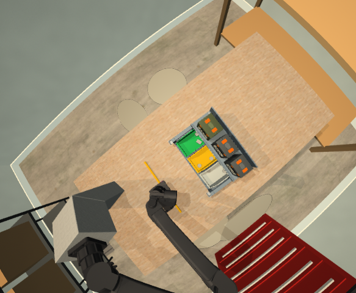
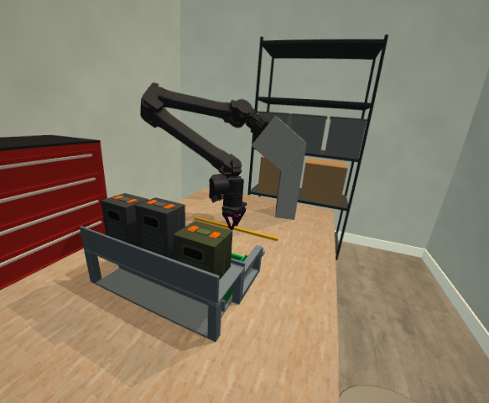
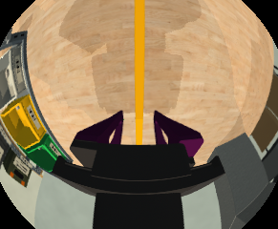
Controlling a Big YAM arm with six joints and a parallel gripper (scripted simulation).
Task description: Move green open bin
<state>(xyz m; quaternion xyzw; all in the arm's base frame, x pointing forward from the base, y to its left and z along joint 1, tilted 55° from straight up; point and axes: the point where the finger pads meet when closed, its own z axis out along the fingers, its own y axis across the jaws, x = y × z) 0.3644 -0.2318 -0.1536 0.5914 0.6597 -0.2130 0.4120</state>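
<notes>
The green bin (image 1: 188,146) (image 2: 237,257) (image 3: 42,154) sits in the front row of the grey shelf (image 1: 238,143) (image 2: 148,264), at the end of the row beside the yellow bin. A few small pale parts (image 1: 198,141) lie in it. My gripper (image 2: 232,227) (image 3: 138,114) points down, partly open, away from the shelf on its front side. A thin yellow bar (image 1: 151,171) (image 2: 257,234) (image 3: 139,57) runs between the parted fingers, low at the table, with gaps on both sides in the wrist view. The fingers are hidden under the wrist in the top view.
A yellow bin (image 1: 203,158) (image 3: 24,125) and a white bin (image 1: 215,176) share the front row. Behind them stand an olive case (image 1: 210,126) (image 2: 203,247) and two dark cases. A grey angular block (image 1: 92,214) (image 2: 288,182) stands near the arm's base. A red drawer cabinet (image 1: 266,252) (image 2: 36,186) is beside the table.
</notes>
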